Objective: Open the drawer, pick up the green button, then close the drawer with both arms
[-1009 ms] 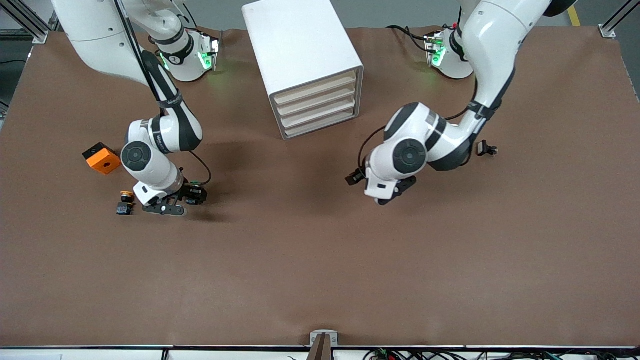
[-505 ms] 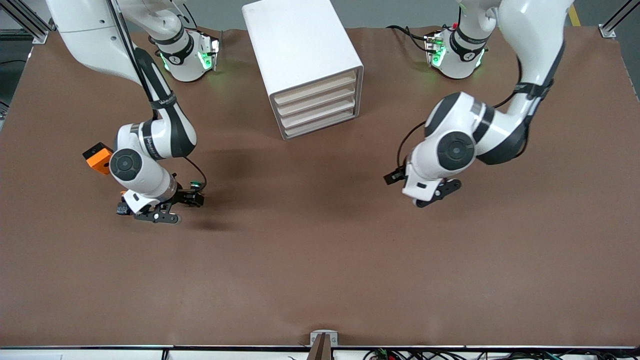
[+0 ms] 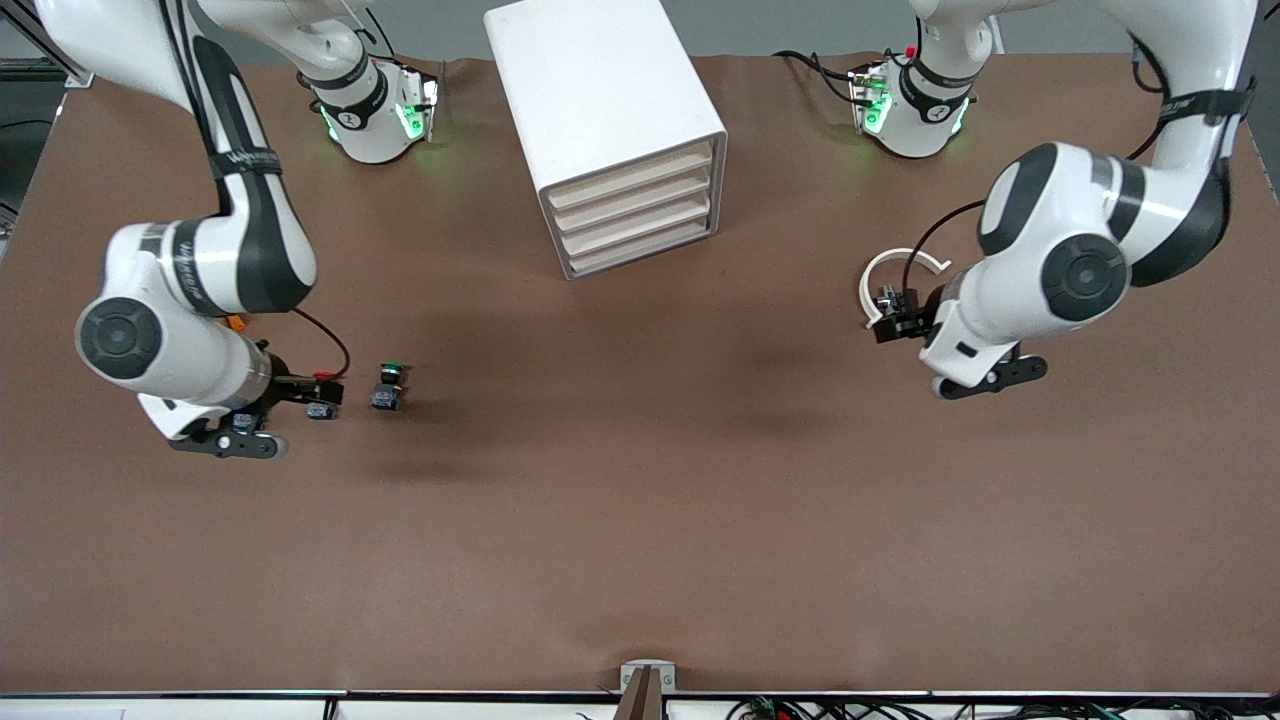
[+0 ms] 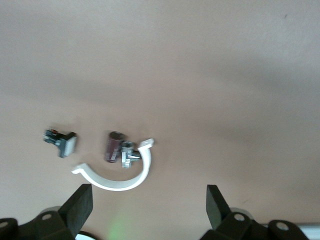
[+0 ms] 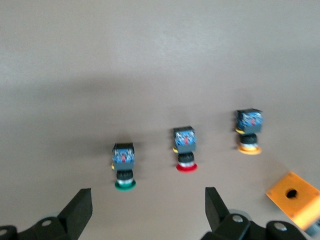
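Note:
The white cabinet (image 3: 600, 110) stands at the table's robot-side edge, and all four cream drawer fronts (image 3: 632, 213) are shut. The green-capped button (image 3: 388, 385) lies on the brown table, apart from both grippers. In the right wrist view the button (image 5: 123, 167) lies just ahead of my open, empty right gripper (image 5: 148, 210). In the front view the right gripper (image 3: 228, 440) hangs over the table toward the right arm's end. My left gripper (image 3: 990, 378) is open and empty (image 4: 148, 205) over the left arm's end.
A red-capped button (image 5: 185, 150), a yellow-capped button (image 5: 248, 131) and an orange block (image 5: 294, 192) lie in a row beside the green one. A white C-shaped ring (image 3: 890, 275) and small metal parts (image 4: 117, 150) lie under the left gripper.
Both arms have swung outward from the middle toward their own ends of the table. The right gripper has drawn away from the green button, which now lies uncovered.

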Robot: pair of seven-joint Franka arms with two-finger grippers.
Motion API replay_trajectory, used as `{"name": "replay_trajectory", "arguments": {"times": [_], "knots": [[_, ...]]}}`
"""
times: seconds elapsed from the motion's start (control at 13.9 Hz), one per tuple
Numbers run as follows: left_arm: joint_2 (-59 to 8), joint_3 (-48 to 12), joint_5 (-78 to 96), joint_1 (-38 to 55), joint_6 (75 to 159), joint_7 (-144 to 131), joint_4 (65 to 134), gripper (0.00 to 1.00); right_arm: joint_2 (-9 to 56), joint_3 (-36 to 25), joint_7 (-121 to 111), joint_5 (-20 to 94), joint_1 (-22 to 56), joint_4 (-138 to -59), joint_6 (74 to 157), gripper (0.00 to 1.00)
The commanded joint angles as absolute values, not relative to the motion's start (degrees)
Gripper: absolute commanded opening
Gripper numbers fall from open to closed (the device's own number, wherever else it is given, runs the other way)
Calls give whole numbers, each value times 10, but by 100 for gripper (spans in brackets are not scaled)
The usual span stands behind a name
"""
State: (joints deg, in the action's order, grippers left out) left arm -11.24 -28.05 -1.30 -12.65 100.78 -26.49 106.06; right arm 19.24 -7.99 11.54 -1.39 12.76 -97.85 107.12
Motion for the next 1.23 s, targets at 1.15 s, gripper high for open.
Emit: {"name": "replay_trajectory", "arguments": {"times": [1.15], "knots": [[60,-91,45,-6,981,-60,1096,100,132,-72,17,-20,80,-837,951,100]]}}
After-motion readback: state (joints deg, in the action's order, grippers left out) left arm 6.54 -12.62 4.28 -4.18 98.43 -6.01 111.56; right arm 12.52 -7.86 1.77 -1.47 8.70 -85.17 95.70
